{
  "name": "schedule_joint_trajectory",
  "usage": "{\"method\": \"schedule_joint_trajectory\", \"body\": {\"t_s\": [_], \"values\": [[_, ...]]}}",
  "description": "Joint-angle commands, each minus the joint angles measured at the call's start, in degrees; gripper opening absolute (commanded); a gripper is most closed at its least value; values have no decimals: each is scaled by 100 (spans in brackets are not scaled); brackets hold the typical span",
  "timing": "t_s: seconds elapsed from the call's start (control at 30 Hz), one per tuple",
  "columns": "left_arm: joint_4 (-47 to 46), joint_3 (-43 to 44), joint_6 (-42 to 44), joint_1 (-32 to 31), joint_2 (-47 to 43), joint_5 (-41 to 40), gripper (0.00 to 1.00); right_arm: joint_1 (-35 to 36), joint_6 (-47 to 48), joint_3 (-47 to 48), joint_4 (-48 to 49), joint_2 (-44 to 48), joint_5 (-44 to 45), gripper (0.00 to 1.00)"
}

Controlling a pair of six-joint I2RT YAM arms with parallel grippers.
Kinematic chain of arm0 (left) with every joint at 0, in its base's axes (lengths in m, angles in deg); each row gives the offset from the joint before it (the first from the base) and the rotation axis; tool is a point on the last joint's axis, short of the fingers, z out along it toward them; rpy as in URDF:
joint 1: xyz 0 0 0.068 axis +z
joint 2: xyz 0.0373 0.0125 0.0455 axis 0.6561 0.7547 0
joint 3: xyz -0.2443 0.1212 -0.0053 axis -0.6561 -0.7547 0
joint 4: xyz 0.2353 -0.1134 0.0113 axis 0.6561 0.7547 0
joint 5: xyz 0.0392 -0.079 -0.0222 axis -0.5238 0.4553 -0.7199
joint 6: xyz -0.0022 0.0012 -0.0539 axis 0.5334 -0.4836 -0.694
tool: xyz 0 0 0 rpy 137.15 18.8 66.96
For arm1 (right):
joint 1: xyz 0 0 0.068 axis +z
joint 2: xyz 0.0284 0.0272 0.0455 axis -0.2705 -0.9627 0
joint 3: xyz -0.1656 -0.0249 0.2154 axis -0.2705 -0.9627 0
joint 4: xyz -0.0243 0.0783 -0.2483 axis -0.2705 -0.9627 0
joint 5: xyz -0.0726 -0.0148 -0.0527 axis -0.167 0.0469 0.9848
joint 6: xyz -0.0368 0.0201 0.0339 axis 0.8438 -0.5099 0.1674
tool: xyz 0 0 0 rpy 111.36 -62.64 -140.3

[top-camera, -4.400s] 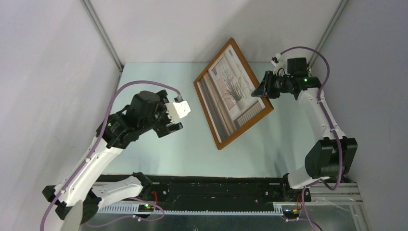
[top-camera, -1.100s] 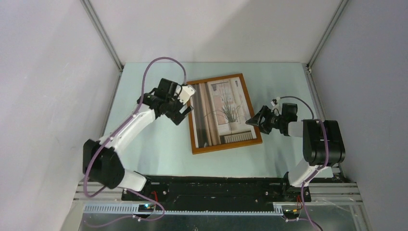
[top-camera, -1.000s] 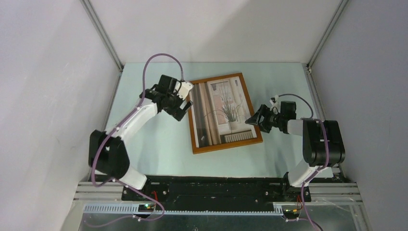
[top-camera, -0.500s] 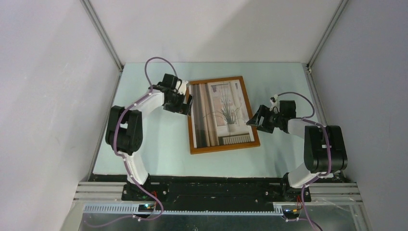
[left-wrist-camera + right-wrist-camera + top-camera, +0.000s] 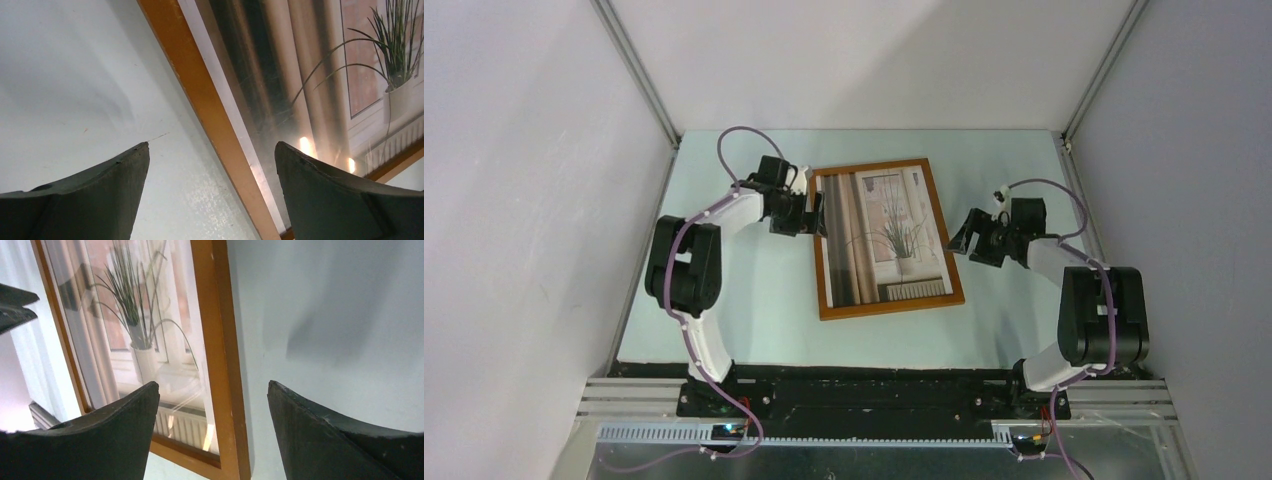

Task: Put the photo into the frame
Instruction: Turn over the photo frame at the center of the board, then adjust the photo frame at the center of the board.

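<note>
Frame [image 5: 890, 304] lies flat on tabletop [image 5: 754, 300]. Photo [image 5: 879, 235] sits inside it, picture side up.

Right gripper [image 5: 961, 238] at frame's right side: jaws spread across the right rail, one finger above the photo, the other above bare tabletop.

Left gripper [image 5: 808, 217] at frame's left side, slightly farther back: jaws spread likewise across the left rail. Contact with frame: cannot tell.

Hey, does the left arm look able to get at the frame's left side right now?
Probably yes. The left gripper is open with its fingers straddling the left rail of the frame, table on one side, photo on the other, nothing between. The frame lies flat, so a pinch may be awkward.
</note>
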Motion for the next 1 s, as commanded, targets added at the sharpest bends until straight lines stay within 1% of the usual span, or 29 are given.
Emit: {"method": "schedule_joint_trajectory", "body": {"t_s": [0.0, 0.17, 0.37, 0.57, 0.97], "values": [[-271, -120, -264, 49, -57, 349, 100, 36, 439, 777, -579, -136, 282, 84], [-358, -190, -430, 57, 33, 658, 100, 47, 710, 1351, -1042, -644, 113, 85], [-402, -189, -541, 58, 151, 835, 100, 123, 1029, 1758, -1455, -1183, -119, 83], [-436, -157, -642, 61, 352, 1072, 100, 333, 1214, 1854, -1617, -1497, -638, 81], [-437, -112, -666, 61, 600, 1483, 100, 576, 1304, 1909, -1667, -1667, -1485, 78]]}}
